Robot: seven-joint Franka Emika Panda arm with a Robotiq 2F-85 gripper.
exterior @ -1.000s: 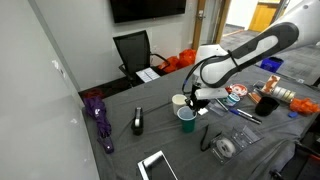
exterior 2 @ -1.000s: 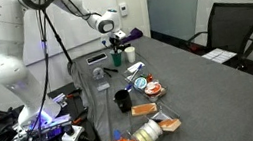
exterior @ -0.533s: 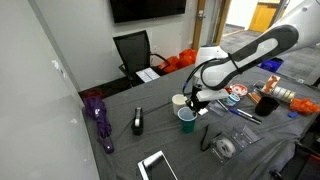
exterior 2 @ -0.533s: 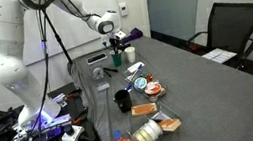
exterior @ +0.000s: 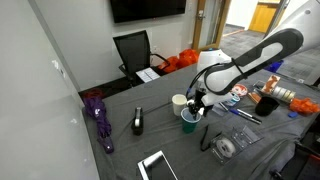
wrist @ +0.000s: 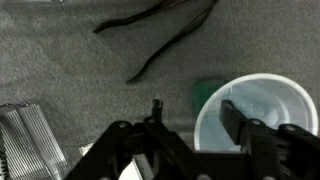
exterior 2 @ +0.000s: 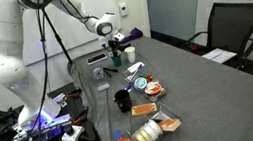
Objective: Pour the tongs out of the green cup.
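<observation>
The green cup point(exterior: 187, 118) stands upright on the grey table, right next to a white cup point(exterior: 180, 101); both exterior views show it point(exterior 2: 118, 58). My gripper point(exterior: 198, 101) is at the green cup's rim. In the wrist view its fingers are spread, one over bare table and one over the green cup's point(wrist: 262, 108) mouth. Only a green sliver of the cup's outside shows beside the white rim. The gripper point(wrist: 192, 112) is open with the green cup's rim between the pads. The tongs point(wrist: 160, 55), thin and dark, lie spread on the table in front of the cups.
A chunky black stapler-like device point(exterior: 137, 122) and a purple umbrella point(exterior: 98, 115) lie toward the wall. A tape roll point(exterior: 226, 147), a tablet point(exterior: 155, 165) and assorted clutter point(exterior: 270, 100) crowd the table's other side. An office chair point(exterior: 133, 50) stands behind.
The gripper's jaws have gone from shut to spread apart, and the arm has shifted slightly. The green cup stays upright on the table.
</observation>
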